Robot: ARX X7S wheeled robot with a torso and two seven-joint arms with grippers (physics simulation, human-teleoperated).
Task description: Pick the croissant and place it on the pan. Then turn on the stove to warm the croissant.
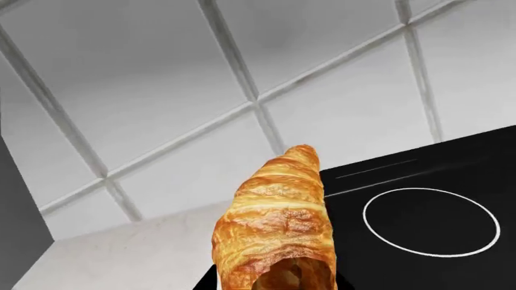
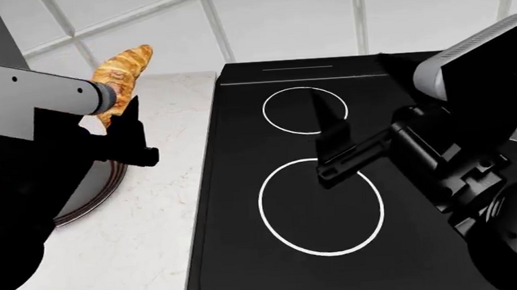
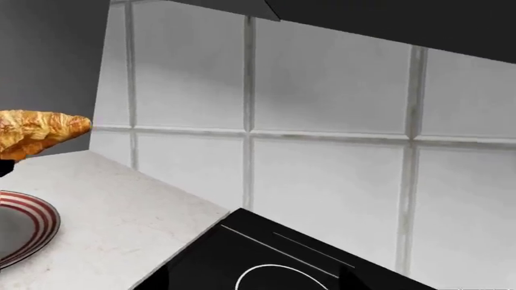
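No readable text anywhere.

Checked the stove (image 2: 243,186) top: only plain white burner rings and a thin pale line near its back edge, no lettering, no numbers, no brand mark. The plate (image 3: 24,223) carries red rim stripes, not writing. Wall tiles are blank, with plain grout lines. Counter is bare of labels. The robot's arms show no markings legible from here.

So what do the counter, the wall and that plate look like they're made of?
The counter looks like pale polished stone, faintly mottled. The wall seems to be large glossy white tiles with grey grout lines. The plate looks like glazed ceramic, grey with red rim stripes; being rendered, all three are guesses.
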